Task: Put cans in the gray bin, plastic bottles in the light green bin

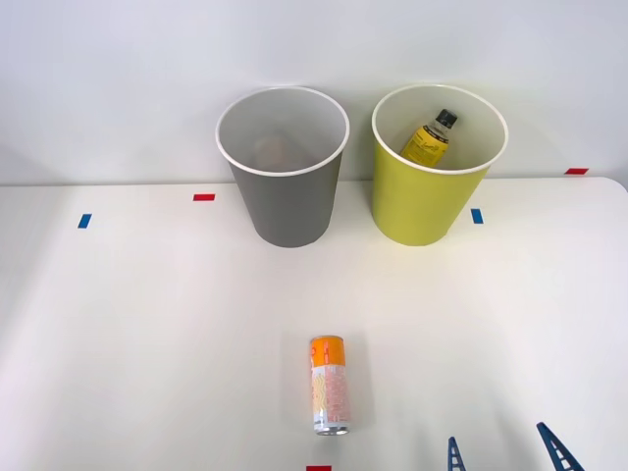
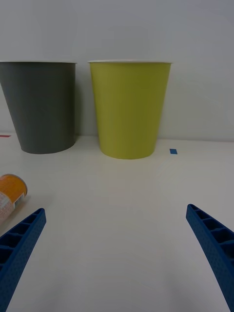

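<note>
- Tabletop (image 1: 147, 324): white, flat, meets a pale wall at the far edge. It carries two bins and one can.
- Gray bin (image 1: 287, 201): tall, tapered, round, with a white rim and white inside. It stands upright at the far side of the tabletop, left of the green bin. A faint brownish shape shows low inside it; what it is cannot be told. In the wrist view the gray bin (image 2: 41, 109) stands beside the green one, the two close but apart.
- Light green bin (image 1: 427, 201): same shape, yellow-green wall, white rim, pale inside, upright to the right of the gray bin; also seen side-on at (image 2: 129, 109).
- Bottle (image 1: 432, 137): black cap, dark neck, yellow label. It lies tilted inside the light green bin, cap uppermost, leaning toward the far wall.
- Can (image 1: 330, 385): slim, orange top band, white body with orange print, silver end. It lies on its side on the near part of the tabletop, well apart from both bins, orange end pointing toward them. Its orange end shows at the wrist view's edge (image 2: 10, 191), just beside one finger.
- Right gripper (image 1: 505, 449): blue ribbed fingers (image 2: 22, 241) spread wide apart, holding nothing, low over the near tabletop to the right of the can.
- Tape marks: small red (image 1: 204, 197) and blue (image 1: 477, 216) pieces stuck on the tabletop near the bins.
</note>
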Robot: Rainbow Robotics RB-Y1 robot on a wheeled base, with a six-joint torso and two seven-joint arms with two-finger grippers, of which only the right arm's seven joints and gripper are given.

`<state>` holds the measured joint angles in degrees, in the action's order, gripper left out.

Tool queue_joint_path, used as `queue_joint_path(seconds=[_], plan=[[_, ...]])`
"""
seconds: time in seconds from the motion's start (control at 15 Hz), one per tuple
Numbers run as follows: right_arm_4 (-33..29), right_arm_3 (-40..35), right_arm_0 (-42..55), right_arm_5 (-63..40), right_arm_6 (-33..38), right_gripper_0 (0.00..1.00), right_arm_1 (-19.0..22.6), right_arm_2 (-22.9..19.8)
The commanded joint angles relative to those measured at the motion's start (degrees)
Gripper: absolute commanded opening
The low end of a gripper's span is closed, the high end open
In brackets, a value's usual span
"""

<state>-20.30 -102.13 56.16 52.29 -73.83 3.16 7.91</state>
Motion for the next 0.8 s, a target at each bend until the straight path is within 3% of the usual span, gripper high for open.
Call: queue_joint_path(seconds=[0.07,0.8], plan=[[0.0,0.0,0.0,0.0,0.0,1.0,0.0,0.0],[0.0,0.0,0.0,0.0,0.0,1.0,0.0,0.0]])
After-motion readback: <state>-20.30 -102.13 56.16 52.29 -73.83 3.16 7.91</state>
